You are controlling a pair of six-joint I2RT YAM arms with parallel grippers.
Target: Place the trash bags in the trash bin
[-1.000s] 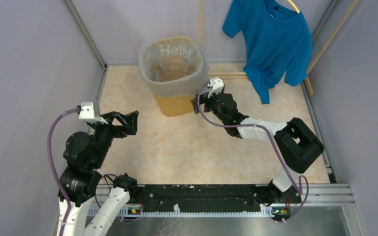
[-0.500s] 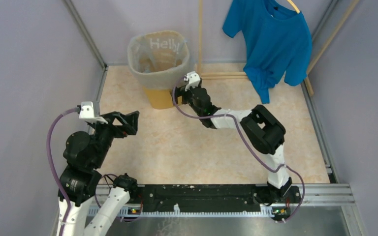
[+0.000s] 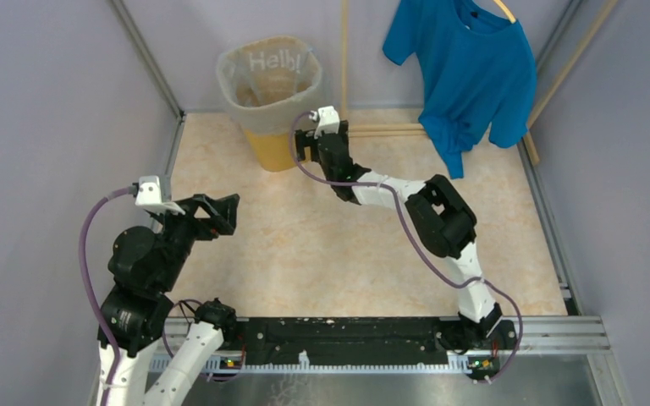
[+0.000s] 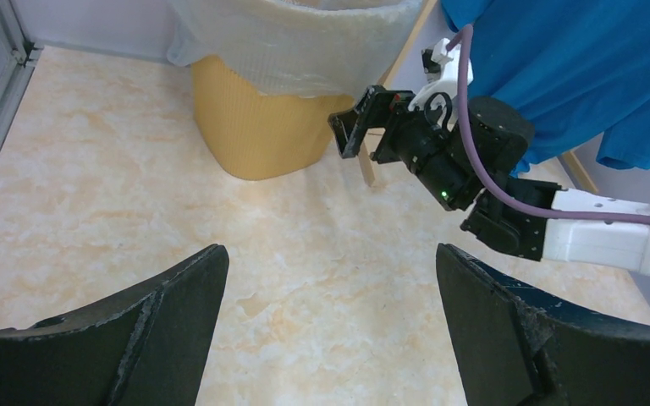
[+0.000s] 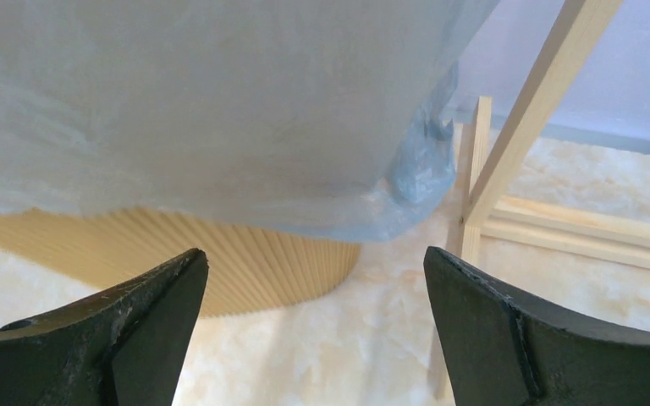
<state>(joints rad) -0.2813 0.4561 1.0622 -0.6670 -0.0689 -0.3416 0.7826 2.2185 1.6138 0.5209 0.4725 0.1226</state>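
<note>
At far-left corner of worktop (image 3: 322, 245), found trash bin (image 3: 275, 150) upright, trash bag (image 3: 264, 95) lining it and folded down over rim. Noted right end effector (image 3: 303, 149) just beside bin's right wall, spread fully and gripping nothing; left end effector (image 3: 227, 213) likewise wide and empty, well apart. Likely to snag thin film and drag it off rim, or tip light bin, if driven sideways into it.

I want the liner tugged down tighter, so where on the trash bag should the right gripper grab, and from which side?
Probably the bunched fold of the trash bag, hanging loose past the trash bin's corner beside the wooden frame. It stands off the ribbed wall, so it can be pinched cleanly. Come level from the side where the open right gripper faces it.
</note>
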